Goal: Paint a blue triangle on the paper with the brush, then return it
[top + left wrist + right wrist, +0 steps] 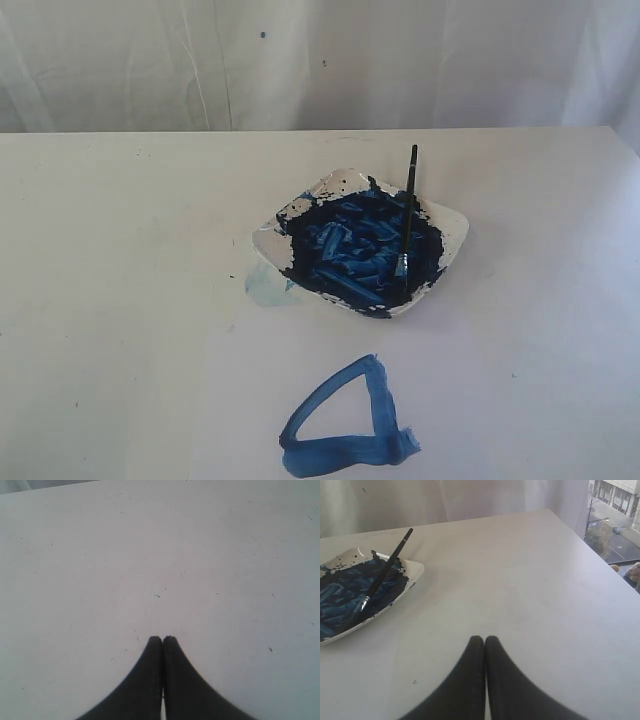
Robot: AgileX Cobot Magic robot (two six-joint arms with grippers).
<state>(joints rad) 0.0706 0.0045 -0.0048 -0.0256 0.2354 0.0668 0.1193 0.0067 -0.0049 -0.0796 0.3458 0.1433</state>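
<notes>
Brush (408, 210) rests in paint dish (455, 232) (tip down), blue triangle (345, 425) on paper (250, 380); L gripper (162, 639) & R gripper (484, 639) closed, empty.

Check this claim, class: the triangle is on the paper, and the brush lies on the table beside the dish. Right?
Wrong: the exterior view shows the brush lying in the dish, not beside it; the blue triangle is on the paper.
</notes>
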